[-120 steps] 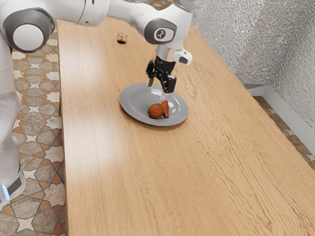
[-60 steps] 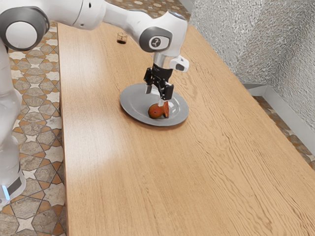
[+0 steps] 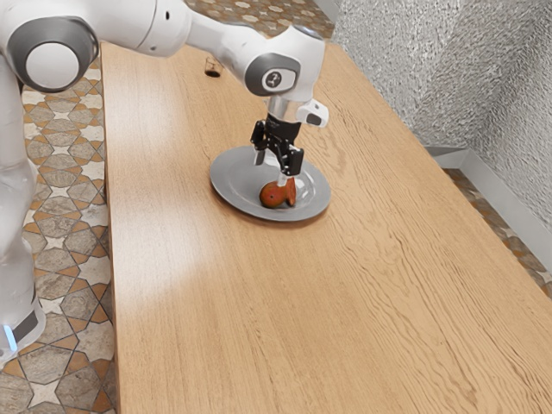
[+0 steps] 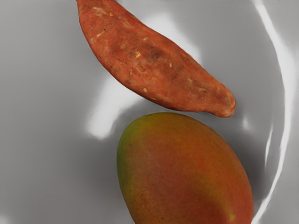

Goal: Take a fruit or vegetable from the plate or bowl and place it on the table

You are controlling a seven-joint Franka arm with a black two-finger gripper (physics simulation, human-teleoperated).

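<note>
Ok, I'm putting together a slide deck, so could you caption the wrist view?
A mango, green along one side, beside a rust-red sweet potato on a glossy grey plate.

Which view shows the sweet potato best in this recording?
The wrist view: nothing covers the sweet potato there and its mottled skin shows, though one end is cut off. The exterior view shows it small on the plate, beside the mango, near the tool.

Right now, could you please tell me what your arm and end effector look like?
My arm is white and rounded, with dark grey bands around pale round caps at the joints; the cap near the wrist carries a small dark mark. A light blue strip shows near the base. The end effector is black, with slim, pale fingertips.
</note>
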